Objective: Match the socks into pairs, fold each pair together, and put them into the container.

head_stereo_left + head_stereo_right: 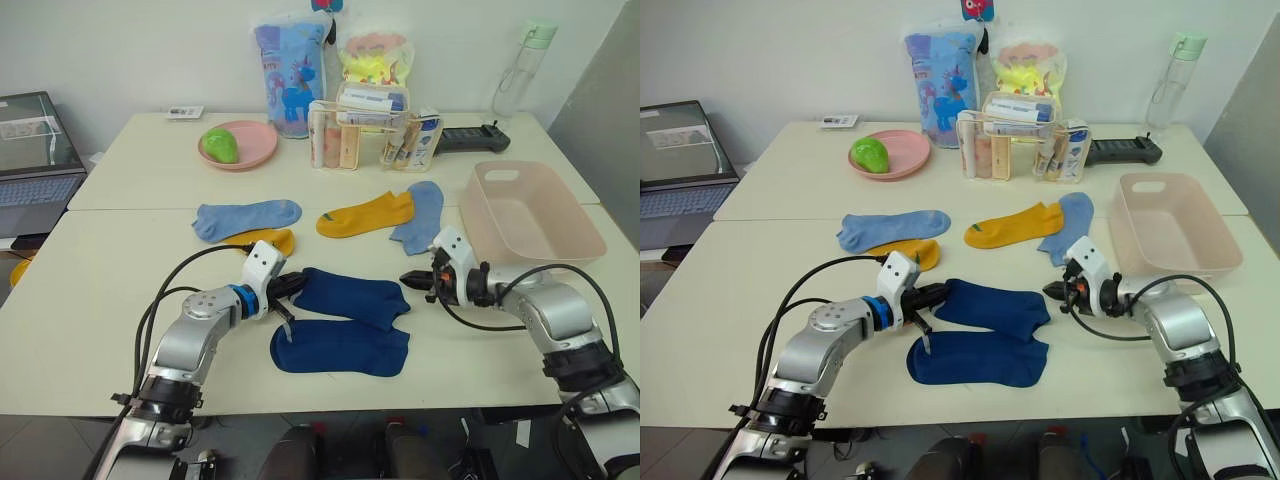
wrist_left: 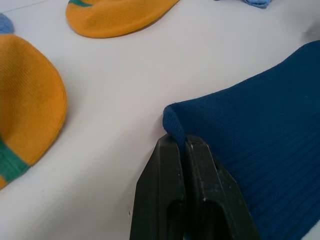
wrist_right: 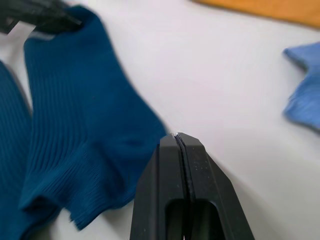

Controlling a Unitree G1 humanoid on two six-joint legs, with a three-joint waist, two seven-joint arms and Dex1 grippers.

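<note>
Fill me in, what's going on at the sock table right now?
The left gripper is shut on the edge of the upper navy sock, which lies just above the other navy sock. The right gripper is shut, empty, at that sock's other end. Two mustard yellow socks and two light blue socks lie loose farther back. The pink container holds nothing yet.

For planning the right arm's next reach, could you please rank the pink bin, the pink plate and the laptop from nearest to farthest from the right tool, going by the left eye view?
From the right tool:
1. Pink bin, just beyond it on the robot's right.
2. Pink plate, far side, left of centre.
3. Laptop, far left edge.
</note>
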